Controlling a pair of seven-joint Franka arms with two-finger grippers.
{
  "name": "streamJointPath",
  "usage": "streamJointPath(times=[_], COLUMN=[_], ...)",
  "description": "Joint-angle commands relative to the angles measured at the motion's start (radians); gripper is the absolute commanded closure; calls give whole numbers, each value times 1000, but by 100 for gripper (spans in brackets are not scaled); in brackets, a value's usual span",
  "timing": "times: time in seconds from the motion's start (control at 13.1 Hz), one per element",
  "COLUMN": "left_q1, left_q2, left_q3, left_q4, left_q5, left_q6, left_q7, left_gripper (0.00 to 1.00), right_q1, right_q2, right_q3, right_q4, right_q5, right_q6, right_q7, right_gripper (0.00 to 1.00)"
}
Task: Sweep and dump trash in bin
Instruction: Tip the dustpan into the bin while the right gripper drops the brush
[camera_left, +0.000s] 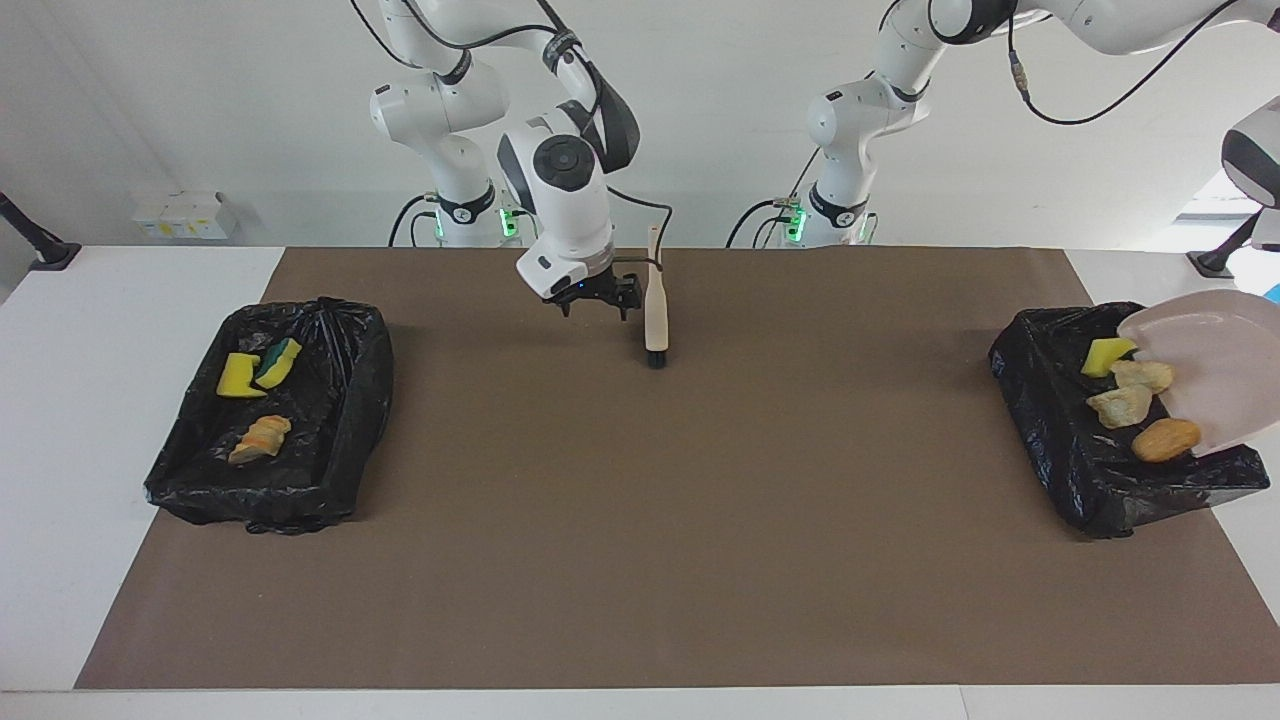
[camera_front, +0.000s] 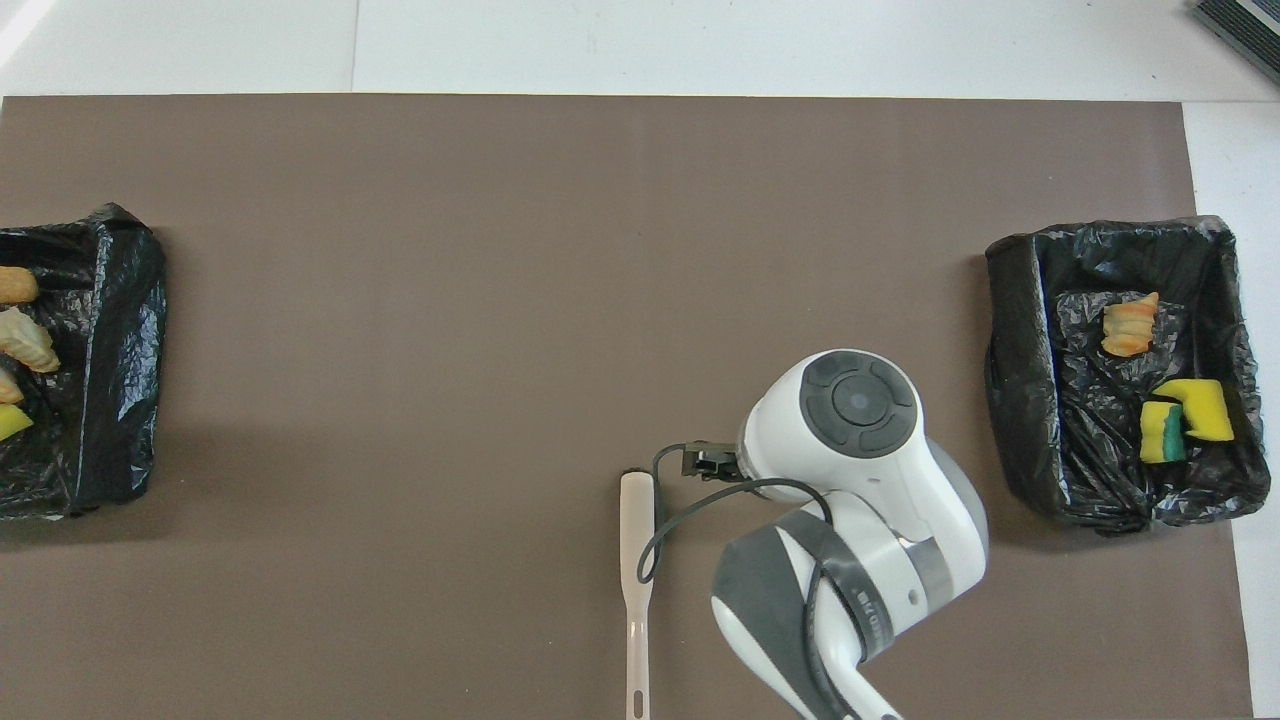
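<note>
The beige dustpan (camera_left: 1215, 365) hangs steeply tilted over the black-lined bin (camera_left: 1060, 450) at the left arm's end of the table. Its handle runs out of view, where my left gripper is. Trash is sliding off its lip into the bin: a yellow sponge piece (camera_left: 1105, 355), two beige chunks (camera_left: 1120, 405) and an orange-brown lump (camera_left: 1165, 440). The overhead view shows these scraps (camera_front: 22, 340) at the bin's edge (camera_front: 110, 350). My right gripper (camera_left: 598, 297) hovers open and empty just beside the beige brush (camera_left: 655, 300) (camera_front: 636, 560). The brush stands on its bristles on the brown mat.
A second black-lined bin (camera_left: 330, 400) (camera_front: 1020, 400) sits at the right arm's end. It holds two yellow-green sponge pieces (camera_left: 255, 372) and an orange striped lump (camera_left: 260, 440). The brown mat (camera_left: 640, 520) covers the middle of the table.
</note>
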Motion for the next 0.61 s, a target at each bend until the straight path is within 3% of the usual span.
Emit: streamJointPath(times=[0.0, 0.23, 0.54], left_q1=[-38, -35, -123], left_q2=[-139, -146, -176], left_q3=[12, 12, 7], left_q4=[-143, -143, -145], left_q5=[136, 252, 234], left_q6=[3, 2, -81], left_q7=[-124, -163, -159], left_gripper=[100, 100, 100], right_q1=[-85, -139, -240], right_q2=[11, 10, -9], right_q3=[12, 10, 12], right_q4=[57, 126, 255], right_q5=[-78, -137, -156], right_q6=[6, -5, -46], right_q7=[-41, -70, -78], right_gripper=[0, 0, 0])
